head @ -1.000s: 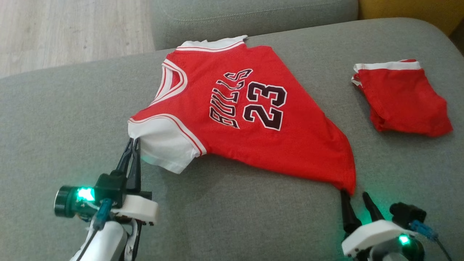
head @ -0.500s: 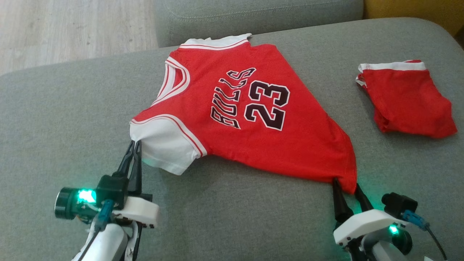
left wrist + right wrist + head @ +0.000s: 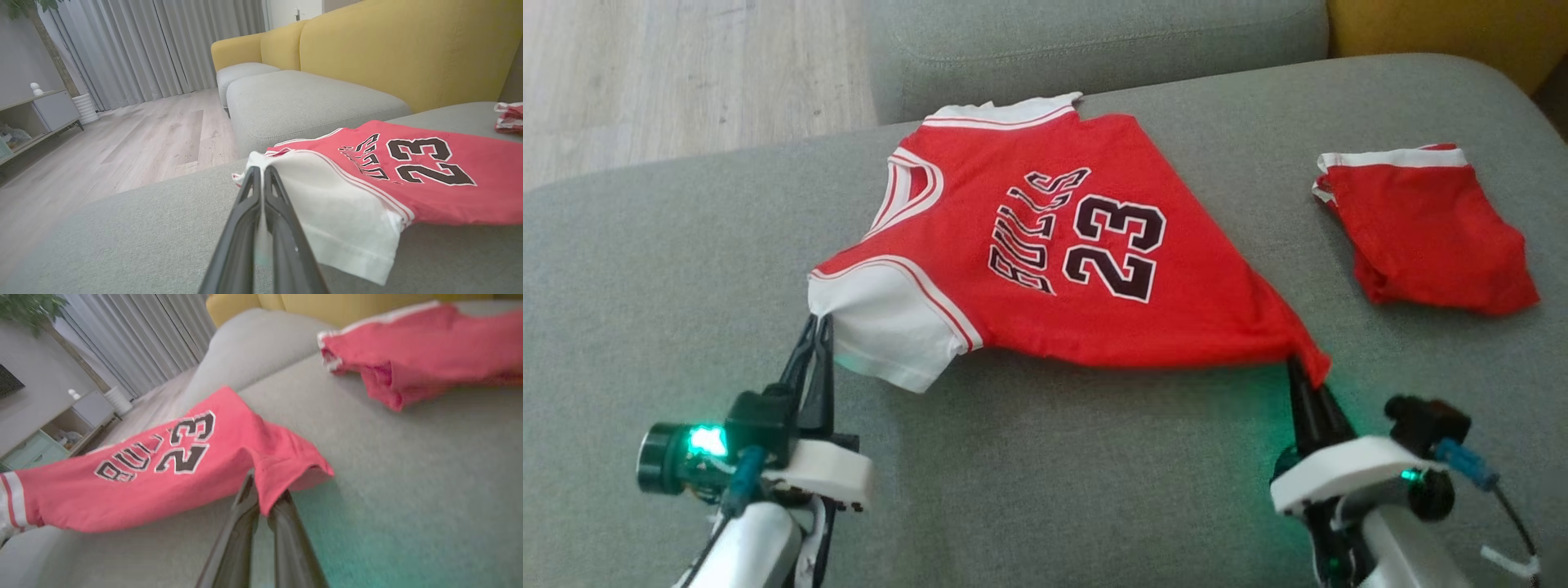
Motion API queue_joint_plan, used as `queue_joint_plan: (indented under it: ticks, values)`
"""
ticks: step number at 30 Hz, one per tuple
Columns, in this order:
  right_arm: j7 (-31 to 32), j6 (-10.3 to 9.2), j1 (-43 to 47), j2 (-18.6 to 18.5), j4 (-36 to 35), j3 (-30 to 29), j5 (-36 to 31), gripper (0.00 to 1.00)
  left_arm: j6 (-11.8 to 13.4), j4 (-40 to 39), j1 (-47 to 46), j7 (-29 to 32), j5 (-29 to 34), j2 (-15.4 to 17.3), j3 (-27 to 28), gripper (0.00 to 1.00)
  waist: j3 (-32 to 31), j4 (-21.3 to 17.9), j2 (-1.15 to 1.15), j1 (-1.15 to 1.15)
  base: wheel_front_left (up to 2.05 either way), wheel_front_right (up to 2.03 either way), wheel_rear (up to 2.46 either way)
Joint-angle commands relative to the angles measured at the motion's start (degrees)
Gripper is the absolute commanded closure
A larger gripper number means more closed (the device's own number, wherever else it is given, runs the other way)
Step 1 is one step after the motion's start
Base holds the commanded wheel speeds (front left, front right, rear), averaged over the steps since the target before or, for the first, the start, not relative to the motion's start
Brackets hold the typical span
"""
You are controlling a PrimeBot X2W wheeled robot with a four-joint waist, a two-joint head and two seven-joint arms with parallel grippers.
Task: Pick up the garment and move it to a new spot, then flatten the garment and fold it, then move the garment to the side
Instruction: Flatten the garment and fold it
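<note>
**Garment position.** The red jersey (image 3: 1054,245) lies print-up across the middle of the grey seat cushion (image 3: 1045,490). Its collar faces the cushion's left edge and its far sleeve reaches the back edge. Folded red shorts (image 3: 1429,229) lie well apart, toward the right edge.

**Grippers.** The left gripper (image 3: 815,327) is clamped on the rim of the near white sleeve (image 3: 327,204). The right gripper (image 3: 1298,371) is clamped on the near hem corner (image 3: 294,465), which is drawn up into a peak.

**Step in hand.** This is probably the pick-up, with the grasp complete. The jersey's far part rests on the cushion.

**Next move.** Raise both grippers together. Keep the near edge taut. Both pinches look thin, so a jerk could pull the cloth free. Steer clear of the shorts.
</note>
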Motion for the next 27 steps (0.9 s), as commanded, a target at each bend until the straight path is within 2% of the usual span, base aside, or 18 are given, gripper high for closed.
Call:
queue_joint_plan:
  ticks: [1, 9, 12, 15, 20, 27]
  values:
    - [-0.54, -0.04, -0.43, 0.00, -2.59, 0.90, -0.69, 1.00, -0.09, -1.65, -1.91, -0.29, -0.23, 2.12, 2.92, 1.00, -0.22, -0.05, 0.00, 0.00, 0.00, 0.00, 0.00]
    - [0.10, -0.04, -2.34, 0.00, -15.32, -2.30, -7.58, 1.00, -2.54, -5.33, -5.32, -1.00, -3.64, 2.88, 5.76, 1.00, -2.03, -0.05, 0.00, 0.00, 0.00, 0.00, 0.00]
    - [2.91, -0.04, -5.28, -0.02, -19.84, -3.76, -11.20, 1.00, -4.28, -7.60, -8.12, -0.95, -4.50, 3.82, 6.70, 1.00, -2.95, 0.04, 0.00, 0.00, 0.00, 0.00, 0.00]
    - [6.34, -0.04, -9.60, -0.94, -24.12, -3.93, -14.45, 1.00, -4.98, -9.39, -11.95, -0.62, -5.19, 4.55, 8.29, 1.00, -3.55, 0.04, 0.00, 0.00, 0.00, 0.00, 0.00]
    - [10.28, -0.04, -16.27, -3.63, -28.86, -3.74, -15.90, 1.00, -5.26, -12.71, -18.73, -0.15, -7.85, 3.43, 11.37, 1.00, -4.70, 0.56, 0.00, 0.00, 0.00, 0.00, 0.00]
    - [14.35, -0.04, -19.95, -7.80, -34.19, -2.78, -16.53, 1.00, -4.29, -17.27, -25.40, 1.91, -6.76, 4.71, 12.75, 1.00, -5.62, 0.92, 0.00, 0.00, 0.00, 0.00, 0.00]
